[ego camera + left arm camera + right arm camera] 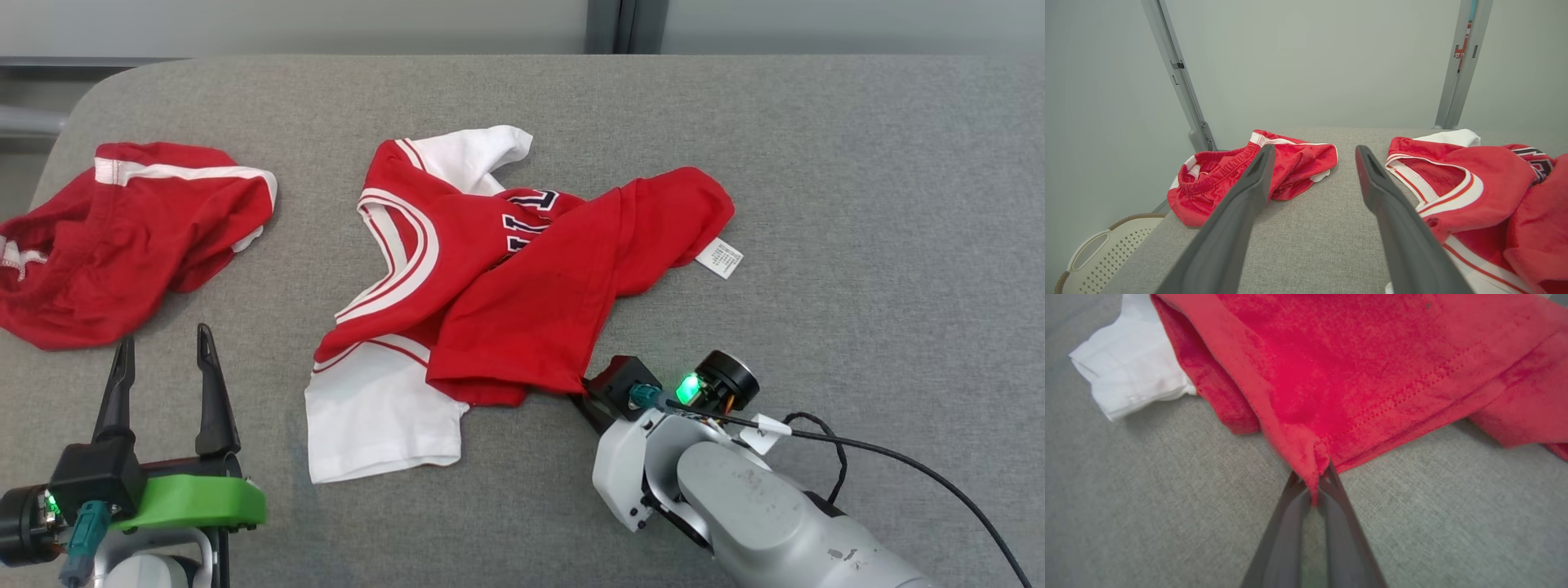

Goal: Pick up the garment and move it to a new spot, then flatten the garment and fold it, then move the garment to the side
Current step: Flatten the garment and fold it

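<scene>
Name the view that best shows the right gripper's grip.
Right wrist view: right gripper shut on the red shirt's hem corner, close up. Head view hides its fingertips; left wrist view gives the shirt's collar.

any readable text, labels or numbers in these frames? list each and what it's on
Nothing reads in full.
On the jersey, chest lettering: dark, white-edged, partly folded under; fragments only, unreadable.
On its edge, care tag: print too small.
On the black cable, white tag: mark cut off, unreadable.
On the metal post, red sticker: too blurred.
</scene>
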{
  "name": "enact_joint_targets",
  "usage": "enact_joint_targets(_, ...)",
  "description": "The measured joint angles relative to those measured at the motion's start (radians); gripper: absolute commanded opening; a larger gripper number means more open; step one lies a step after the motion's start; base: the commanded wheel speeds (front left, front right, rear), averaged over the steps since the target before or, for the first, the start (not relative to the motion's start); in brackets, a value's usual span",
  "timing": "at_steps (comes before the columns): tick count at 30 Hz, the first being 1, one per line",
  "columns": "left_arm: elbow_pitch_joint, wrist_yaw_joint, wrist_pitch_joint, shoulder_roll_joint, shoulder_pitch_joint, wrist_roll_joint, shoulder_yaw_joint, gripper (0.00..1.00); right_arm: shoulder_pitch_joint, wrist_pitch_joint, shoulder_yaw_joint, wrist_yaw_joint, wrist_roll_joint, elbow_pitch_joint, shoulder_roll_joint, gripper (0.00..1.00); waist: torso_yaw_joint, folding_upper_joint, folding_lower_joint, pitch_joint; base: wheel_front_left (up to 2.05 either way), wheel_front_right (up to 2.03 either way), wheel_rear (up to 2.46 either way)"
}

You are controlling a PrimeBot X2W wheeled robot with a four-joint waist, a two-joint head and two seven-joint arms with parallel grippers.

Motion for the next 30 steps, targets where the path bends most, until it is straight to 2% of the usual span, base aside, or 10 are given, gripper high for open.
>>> enact_joint_targets(3,0.000,0.000,0.000,0.000,0.015,0.004,0.006,1.00,-0.005,-0.050,-0.039,0.000,-0.012,0.029,-0.005,0.00,-0.013,0.0000,0.0000,-0.011,0.00,0.00,0.00)
enact_joint_targets(8,-0.001,0.000,0.000,-0.001,0.024,0.005,0.014,1.00,-0.012,-0.096,-0.134,0.000,-0.041,0.018,-0.070,0.00,-0.041,0.0000,0.0000,-0.027,0.00,0.00,0.00)
enact_joint_targets(20,-0.012,-0.006,0.000,-0.002,0.048,0.012,0.023,1.00,0.145,-0.109,-0.422,0.000,-0.156,-0.181,-0.227,0.00,-0.134,0.0001,0.0000,-0.050,0.00,0.00,0.00)
enact_joint_targets(24,-0.014,-0.007,0.000,-0.002,0.048,0.012,0.022,1.00,0.230,-0.097,-0.509,0.000,-0.183,-0.235,-0.255,0.00,-0.157,0.0000,0.0000,-0.050,0.00,0.00,0.00)
enact_joint_targets(28,-0.015,-0.008,0.000,-0.002,0.048,0.012,0.025,1.00,0.310,-0.061,-0.583,0.000,-0.200,-0.287,-0.256,0.00,-0.170,0.0000,0.0000,-0.043,0.00,0.00,0.00)
enact_joint_targets(29,-0.014,-0.009,0.000,-0.002,0.048,0.012,0.026,1.00,0.328,-0.056,-0.598,0.000,-0.200,-0.299,-0.251,0.26,-0.173,0.0000,0.0000,-0.041,0.00,0.00,0.00)
enact_joint_targets(30,-0.014,-0.009,0.000,-0.003,0.048,0.012,0.027,1.00,0.343,-0.052,-0.611,0.000,-0.202,-0.311,-0.243,1.00,-0.176,0.0000,0.0000,-0.040,0.00,0.00,0.00)
